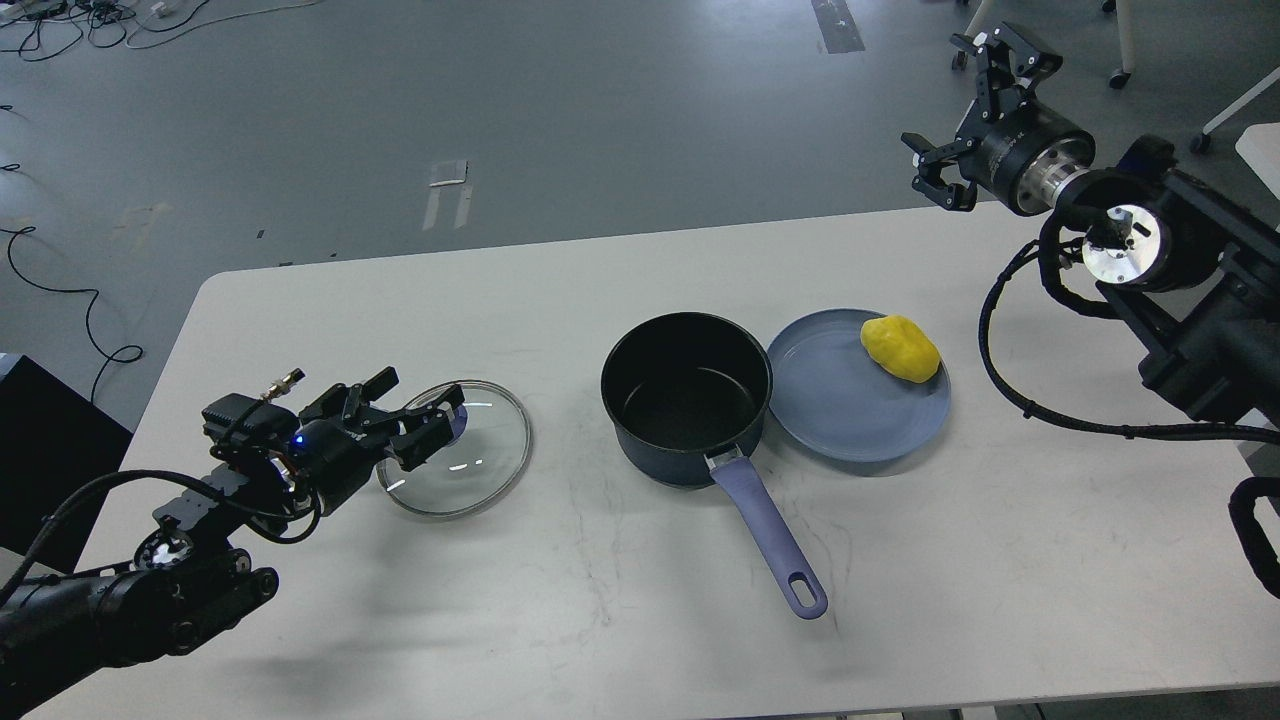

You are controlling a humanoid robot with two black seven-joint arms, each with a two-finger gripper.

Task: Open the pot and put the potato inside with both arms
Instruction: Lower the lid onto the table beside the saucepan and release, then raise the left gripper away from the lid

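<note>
Lid off, potato transfer pending.
Left hand (425,425) closed on glass lid (470,460) left of pot (688,400); right hand (975,120) open, empty, must reach potato (900,347) on plate (850,420) right of pot.

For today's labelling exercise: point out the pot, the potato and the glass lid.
pot (690,405): head view, black inner floor.
potato (900,347): head view, middle of the lump.
glass lid (480,465): head view, clear dome right of the knob.

Landmark: pot (687,400), mid-table (560,620), uncovered | handle (768,535) runs toward the near edge, angled right | plate (850,410) immediately right of pot, rims touching or nearly | potato (900,347) on plate's far-right part | glass lid (458,448) flat on table, well left of pot
</note>
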